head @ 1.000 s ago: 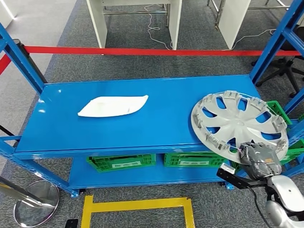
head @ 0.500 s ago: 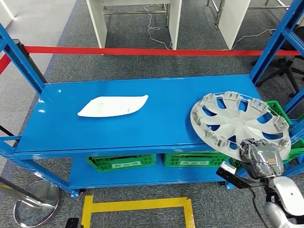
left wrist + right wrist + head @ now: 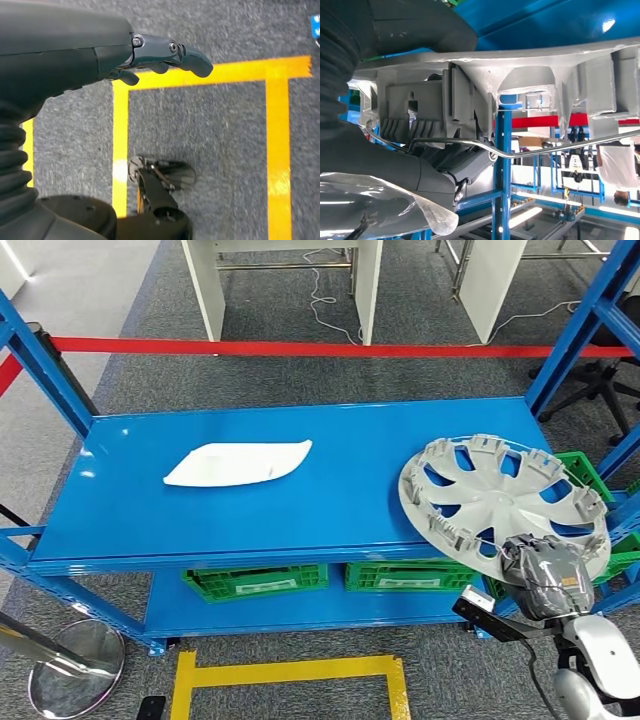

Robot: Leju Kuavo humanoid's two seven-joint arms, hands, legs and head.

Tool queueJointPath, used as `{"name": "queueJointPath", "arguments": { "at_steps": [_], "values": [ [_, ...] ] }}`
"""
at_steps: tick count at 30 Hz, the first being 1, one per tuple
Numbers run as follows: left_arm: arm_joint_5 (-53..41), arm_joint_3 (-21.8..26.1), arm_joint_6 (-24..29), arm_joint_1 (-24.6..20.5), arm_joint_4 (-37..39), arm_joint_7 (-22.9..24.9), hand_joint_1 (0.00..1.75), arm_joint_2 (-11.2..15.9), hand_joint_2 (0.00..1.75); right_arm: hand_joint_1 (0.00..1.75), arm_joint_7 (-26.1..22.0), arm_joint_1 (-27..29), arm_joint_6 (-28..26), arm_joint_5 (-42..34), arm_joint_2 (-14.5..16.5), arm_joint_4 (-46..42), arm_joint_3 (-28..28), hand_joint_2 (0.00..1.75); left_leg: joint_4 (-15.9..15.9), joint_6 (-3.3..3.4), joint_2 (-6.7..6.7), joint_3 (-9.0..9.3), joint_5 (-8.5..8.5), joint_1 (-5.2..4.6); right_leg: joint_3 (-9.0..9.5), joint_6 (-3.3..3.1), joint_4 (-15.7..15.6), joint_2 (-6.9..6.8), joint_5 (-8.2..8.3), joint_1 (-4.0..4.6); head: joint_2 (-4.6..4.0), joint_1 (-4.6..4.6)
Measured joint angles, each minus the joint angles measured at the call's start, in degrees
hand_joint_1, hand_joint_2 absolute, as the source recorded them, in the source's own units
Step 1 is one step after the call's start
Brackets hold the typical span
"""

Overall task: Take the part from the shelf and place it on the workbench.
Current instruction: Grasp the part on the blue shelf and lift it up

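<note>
A silver-grey hubcap (image 3: 502, 495) hangs tilted over the right end of the blue shelf top (image 3: 226, 520), its underside clips facing up. My right hand (image 3: 545, 575) grips its near rim. In the right wrist view the thumb (image 3: 422, 25) lies over the hubcap rim (image 3: 531, 75), with the dark fingers (image 3: 444, 165) under it. A flat white plastic part (image 3: 238, 463) lies on the left half of the shelf top. My left hand (image 3: 166, 52) hangs over the floor with its fingers stretched out, holding nothing.
Green crates (image 3: 256, 580) sit on the lower shelf, another green crate (image 3: 585, 472) behind the hubcap. Blue uprights (image 3: 581, 325) flank the shelf. Red barrier tape (image 3: 302, 347) runs behind it. Yellow floor marking (image 3: 287, 672) and a round stanchion base (image 3: 75, 665) lie in front.
My right hand and the hubcap have shifted slightly towards me and down. The white part has not moved.
</note>
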Motion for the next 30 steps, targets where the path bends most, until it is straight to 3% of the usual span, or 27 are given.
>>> {"name": "queueJointPath", "arguments": {
  "at_steps": [14, 30],
  "values": [
    [-0.89, 0.12, 6.33, -0.49, 0.00, 2.62, 0.00, -0.08, 1.75, 1.75, -0.67, -0.62, -0.70, 0.14, 0.36, -0.81, -0.13, 1.75, 0.00, 0.00, 0.00, -0.03, 0.00, 0.00, -0.01, 0.00, 0.00, -0.01, 0.00, 0.00, 0.00, 0.00],
    [-1.50, 0.12, 7.67, -0.53, 0.00, 3.01, 0.00, -0.68, 1.75, 1.75, -1.29, -1.53, -1.88, -1.79, 0.92, -1.99, -0.13, 1.75, 0.00, 0.00, -0.01, -0.06, 0.00, 0.00, -0.03, 0.00, 0.01, -0.02, 0.00, 0.00, 0.00, 0.00]
  ]
}}
